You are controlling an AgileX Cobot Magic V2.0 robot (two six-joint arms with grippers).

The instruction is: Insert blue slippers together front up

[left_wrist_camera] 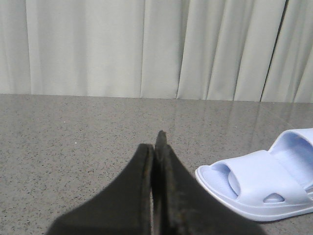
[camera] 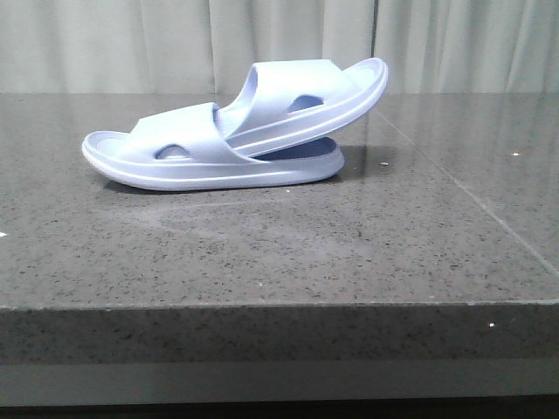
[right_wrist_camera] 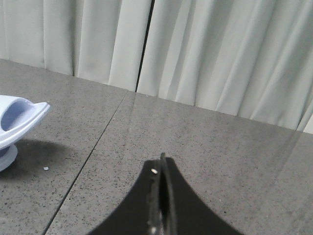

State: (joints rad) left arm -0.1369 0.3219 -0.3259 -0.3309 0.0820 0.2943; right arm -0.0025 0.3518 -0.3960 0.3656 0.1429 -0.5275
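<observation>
Two pale lavender-blue slippers sit in the middle of the table in the front view. The lower slipper (camera: 175, 157) lies flat on its sole. The upper slipper (camera: 306, 100) is pushed under the lower one's strap and tilts up to the right. The lower slipper's toe end also shows in the left wrist view (left_wrist_camera: 259, 188), and the upper slipper's raised tip shows in the right wrist view (right_wrist_camera: 19, 117). My left gripper (left_wrist_camera: 155, 147) is shut and empty, to the left of the slippers. My right gripper (right_wrist_camera: 162, 164) is shut and empty, to their right. Neither gripper shows in the front view.
The grey speckled stone table (camera: 279, 253) has a front edge near the camera and a seam line (camera: 463, 192) running on its right side. A pale curtain (camera: 113, 44) hangs behind the table.
</observation>
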